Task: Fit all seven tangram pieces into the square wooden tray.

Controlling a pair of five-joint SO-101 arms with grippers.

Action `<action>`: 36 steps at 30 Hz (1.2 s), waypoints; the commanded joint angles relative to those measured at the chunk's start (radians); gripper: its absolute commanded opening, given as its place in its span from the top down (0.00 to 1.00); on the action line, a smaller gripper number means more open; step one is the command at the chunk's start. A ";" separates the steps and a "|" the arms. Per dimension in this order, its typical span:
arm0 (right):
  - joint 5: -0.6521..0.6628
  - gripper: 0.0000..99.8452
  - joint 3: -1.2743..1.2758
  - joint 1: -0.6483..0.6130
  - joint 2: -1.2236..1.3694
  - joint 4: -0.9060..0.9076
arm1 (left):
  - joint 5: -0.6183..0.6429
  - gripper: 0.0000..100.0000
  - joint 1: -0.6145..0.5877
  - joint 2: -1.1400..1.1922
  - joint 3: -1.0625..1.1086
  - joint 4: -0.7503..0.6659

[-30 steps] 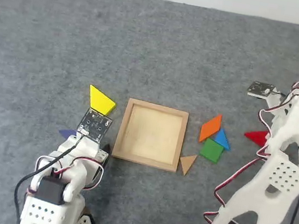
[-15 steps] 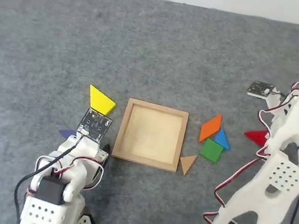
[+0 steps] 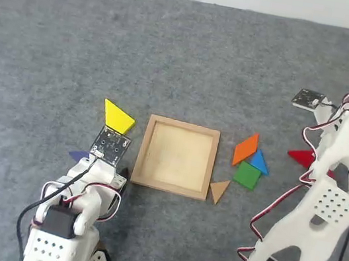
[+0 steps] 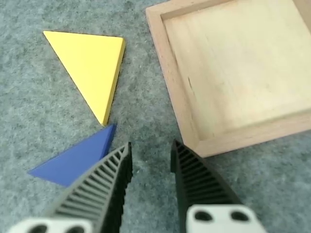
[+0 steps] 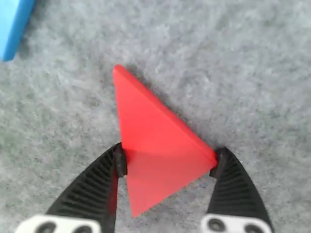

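Right of the square wooden tray [image 3: 181, 125], the right end effector [image 5: 167, 160] clamps a red wooden triangle [image 5: 155, 131] between its fingers. At the tray's near-left corner on the grey counter [image 3: 54, 50], the left end effector [image 4: 151, 148] hangs slightly parted, holding nothing, beside a dark blue triangle [image 4: 77, 158] and a yellow triangle [image 4: 92, 63].
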 commanded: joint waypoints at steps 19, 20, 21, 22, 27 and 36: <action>-0.129 0.89 0.014 -0.038 -0.271 0.131 | -0.011 0.86 0.000 -0.020 -0.007 0.000; -0.153 0.89 0.014 -0.050 -0.283 0.133 | -0.011 0.86 0.000 -0.020 -0.007 0.000; -0.176 0.89 0.014 -0.065 -0.298 0.133 | -0.011 0.86 0.000 -0.020 -0.007 0.000; -0.198 0.89 0.014 -0.082 -0.312 0.133 | -0.011 0.86 0.000 -0.020 -0.007 0.000; -0.358 0.89 0.014 -0.229 -0.383 0.134 | -0.014 0.86 -0.037 -0.020 -0.007 -0.006; -0.718 0.89 0.014 -0.599 -0.458 0.154 | -0.008 0.86 -0.371 -0.020 -0.007 -0.164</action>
